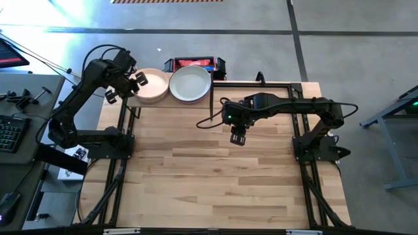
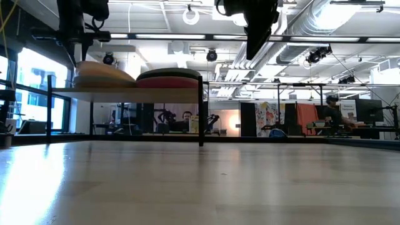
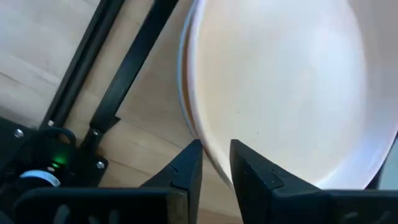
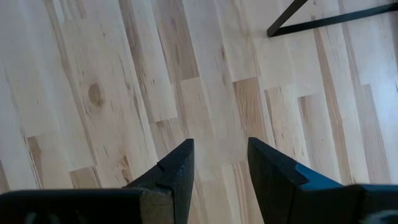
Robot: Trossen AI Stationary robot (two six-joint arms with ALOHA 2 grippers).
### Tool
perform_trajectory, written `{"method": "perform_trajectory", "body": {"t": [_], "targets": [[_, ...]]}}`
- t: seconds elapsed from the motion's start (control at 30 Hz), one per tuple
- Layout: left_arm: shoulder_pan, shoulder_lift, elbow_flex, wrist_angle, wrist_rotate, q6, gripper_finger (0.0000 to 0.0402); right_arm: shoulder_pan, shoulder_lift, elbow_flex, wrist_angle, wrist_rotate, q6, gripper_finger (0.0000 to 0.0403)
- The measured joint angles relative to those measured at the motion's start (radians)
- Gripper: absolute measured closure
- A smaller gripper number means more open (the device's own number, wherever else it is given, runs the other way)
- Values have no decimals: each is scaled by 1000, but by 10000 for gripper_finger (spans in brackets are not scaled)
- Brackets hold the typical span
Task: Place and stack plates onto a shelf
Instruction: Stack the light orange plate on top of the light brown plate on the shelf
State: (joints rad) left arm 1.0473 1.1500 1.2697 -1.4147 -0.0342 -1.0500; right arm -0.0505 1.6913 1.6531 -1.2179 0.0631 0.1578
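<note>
From my console: the striped wooden table (image 1: 215,176) lies bare at six o'clock, the shelf (image 2: 125,92) at twelve carrying two plate stacks (image 1: 151,86). My left gripper (image 3: 214,163), jaws slightly parted astride the smooth matte top plate (image 3: 280,81) rim, is nearest; the right gripper (image 4: 217,163) hangs open, empty, mid-table.

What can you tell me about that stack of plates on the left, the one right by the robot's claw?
The left stack of plates sits on the raised light-wood shelf at the table's far edge, beside a second stack topped by an off-white plate. Its top plate is round, shallow, matte and pale beige; thin rims of other plates, one orange, peek out beneath. From table height the pile looks slightly tilted. The left gripper is at its rim, jaws slightly parted on either side of the top plate's edge; whether they touch it is unclear.
</note>
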Motion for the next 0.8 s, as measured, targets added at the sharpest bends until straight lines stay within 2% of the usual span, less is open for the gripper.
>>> {"method": "perform_trajectory", "body": {"t": [0.13,0.4,0.57,0.8], "targets": [[0,0,0,-9,14,62,320,0,0,0,0,0,1,274],[-1,0,0,-76,169,167,318,0,0,0,2,0,-1,274],[-1,0,0,-91,171,207,318,0,0,0,2,0,1,274],[-2,2,0,-48,110,207,319,0,0,0,2,-3,2,274]]}}
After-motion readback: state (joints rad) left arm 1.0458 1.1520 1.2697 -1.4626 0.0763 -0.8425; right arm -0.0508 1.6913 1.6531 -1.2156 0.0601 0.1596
